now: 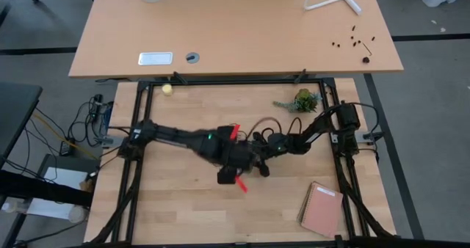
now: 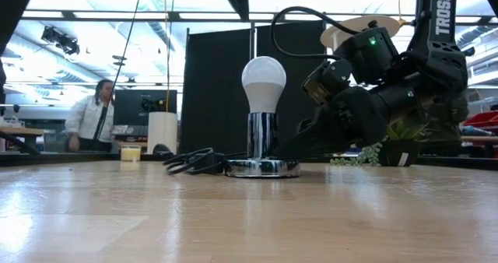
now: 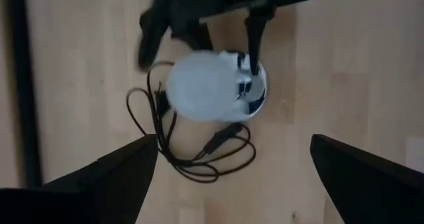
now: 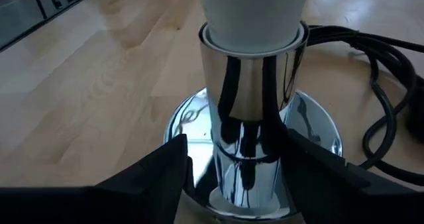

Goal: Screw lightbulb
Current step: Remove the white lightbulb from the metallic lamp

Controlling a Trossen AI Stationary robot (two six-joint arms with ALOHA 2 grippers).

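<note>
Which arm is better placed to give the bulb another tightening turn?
Left, probably. Its open end effector hangs directly above the white pear-shaped lightbulb, which stands upright in the chrome socket base. The right end effector sits low, straddling that base's stem, suited to steadying it.

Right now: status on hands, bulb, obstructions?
Left hand open, above the lightbulb. Right hand low, fingers either side of the chrome socket. Bulb upright in socket. Black cord coiled beside the base.
</note>
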